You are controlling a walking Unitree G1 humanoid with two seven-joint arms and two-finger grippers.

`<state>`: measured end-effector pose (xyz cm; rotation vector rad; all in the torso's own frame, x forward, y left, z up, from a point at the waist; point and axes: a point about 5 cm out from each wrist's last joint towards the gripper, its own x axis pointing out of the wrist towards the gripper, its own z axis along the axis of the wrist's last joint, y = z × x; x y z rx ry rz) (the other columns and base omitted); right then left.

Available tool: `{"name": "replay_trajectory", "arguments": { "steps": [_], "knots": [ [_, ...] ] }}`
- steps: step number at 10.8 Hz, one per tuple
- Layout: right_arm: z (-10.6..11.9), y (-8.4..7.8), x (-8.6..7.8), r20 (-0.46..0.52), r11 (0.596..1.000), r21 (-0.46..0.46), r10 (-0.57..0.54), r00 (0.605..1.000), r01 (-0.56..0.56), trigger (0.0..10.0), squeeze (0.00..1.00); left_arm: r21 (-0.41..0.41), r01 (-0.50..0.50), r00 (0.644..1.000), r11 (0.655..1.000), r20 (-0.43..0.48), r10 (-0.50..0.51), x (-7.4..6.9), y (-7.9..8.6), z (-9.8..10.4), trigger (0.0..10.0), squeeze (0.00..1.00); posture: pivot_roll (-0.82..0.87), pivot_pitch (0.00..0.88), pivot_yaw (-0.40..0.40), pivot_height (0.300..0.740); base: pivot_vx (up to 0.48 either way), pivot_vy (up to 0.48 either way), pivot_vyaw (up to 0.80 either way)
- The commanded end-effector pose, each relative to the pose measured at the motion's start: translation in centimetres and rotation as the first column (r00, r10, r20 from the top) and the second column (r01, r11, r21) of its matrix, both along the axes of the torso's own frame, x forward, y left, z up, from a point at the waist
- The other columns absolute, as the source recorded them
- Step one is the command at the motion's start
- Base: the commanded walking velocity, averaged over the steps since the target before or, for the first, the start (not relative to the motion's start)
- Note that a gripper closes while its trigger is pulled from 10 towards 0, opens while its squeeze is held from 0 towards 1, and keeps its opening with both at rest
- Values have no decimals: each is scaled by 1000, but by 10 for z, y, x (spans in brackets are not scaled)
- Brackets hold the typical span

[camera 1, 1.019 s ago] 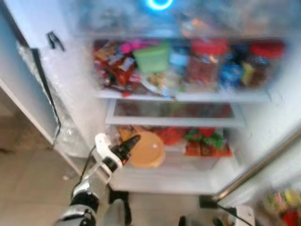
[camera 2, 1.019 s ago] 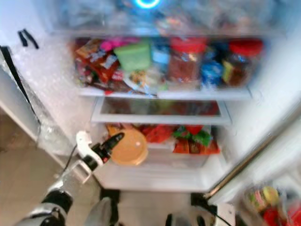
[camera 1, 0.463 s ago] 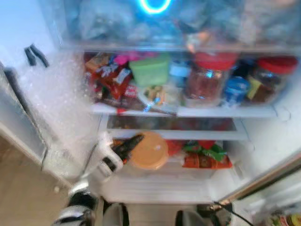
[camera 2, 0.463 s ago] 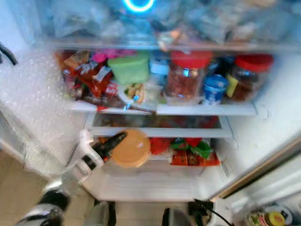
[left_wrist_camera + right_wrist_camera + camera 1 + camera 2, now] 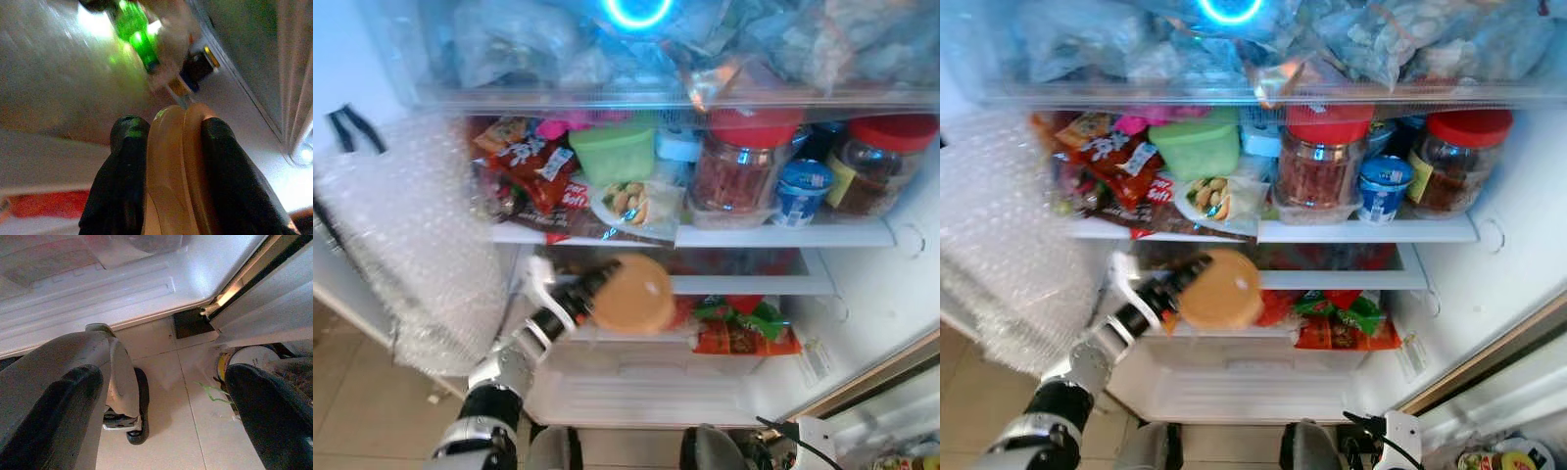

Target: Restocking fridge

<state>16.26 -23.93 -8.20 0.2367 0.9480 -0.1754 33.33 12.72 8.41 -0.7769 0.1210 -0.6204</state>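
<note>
The open fridge [image 5: 862,323] stands before me, its shelves crowded with food. My left gripper [image 5: 590,294] is shut on a round tan lidded container [image 5: 633,292], raised in front of the gap under the middle shelf [image 5: 783,236]. In the left wrist view the black fingers [image 5: 122,176] squeeze the tan container [image 5: 173,166] edge-on. In the right wrist view the right gripper [image 5: 161,406] hangs low over the floor with its fingers wide apart.
On the middle shelf are red-lidded jars [image 5: 741,162], a green tub [image 5: 612,152], snack packets [image 5: 524,166] and a yoghurt pot [image 5: 801,188]. Red and green packs [image 5: 739,328] lie in the lower drawer. Bubble wrap [image 5: 406,235] covers the left wall. Frozen bags [image 5: 783,44] sit above.
My left gripper has lifted the tan container up and slightly right, from the drawer level to just below the middle shelf. The camera has moved closer and tilted up.
</note>
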Motion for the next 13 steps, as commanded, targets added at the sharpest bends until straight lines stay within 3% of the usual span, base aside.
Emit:
{"name": "replay_trajectory", "arguments": {
  "steps": [1, 4, 6, 8, 11, 12, 13],
  "knots": [
    [-2, -1, -5, -14, 1000, 0, -7, 1000, 7, 10000, 0, -9, -66, 998, 998, -3, 66, 8, -1, 4, 10000, 0, -2, 103, 9, 636, 0, 0, 0],
    [-2, -1, -5, -12, 1000, 1, -9, 1000, 9, 10000, 0, -8, -185, 981, 983, -54, 184, 19, -7, 5, 10000, 0, -15, 111, 10, 636, 0, 0, 0],
    [-2, -2, -7, -13, 1000, 0, -7, 1000, 7, 10000, 0, 41, -342, 935, 939, -87, 344, 31, -1, 12, 10000, 0, -19, 120, 8, 636, 0, 0, 0],
    [-3, -2, -8, -14, 1000, 1, -9, 1000, 9, 10000, 0, 84, -436, 889, 896, -113, 443, 38, 4, 17, 10000, 0, -37, 130, 12, 636, 0, 0, 0],
    [-3, -4, -11, -17, 1000, -1, -13, 1000, 13, 10000, 0, 102, -447, 877, 889, -147, 458, 43, -6, 22, 10000, 0, -56, 143, 10, 636, 0, 0, 0],
    [-4, -4, -12, -19, 1000, -3, -14, 1000, 14, 10000, 0, 116, -445, 873, 888, -162, 459, 43, -10, 21, 10000, 404, -59, 147, 9, 636, 0, 0, 0],
    [-4, -4, -12, -19, 1000, -3, -15, 1000, 15, 10000, 0, 105, -438, 877, 893, -168, 450, 44, -13, 22, 10000, 1000, -59, 148, 8, 636, 0, 0, 0]
  ]
}}
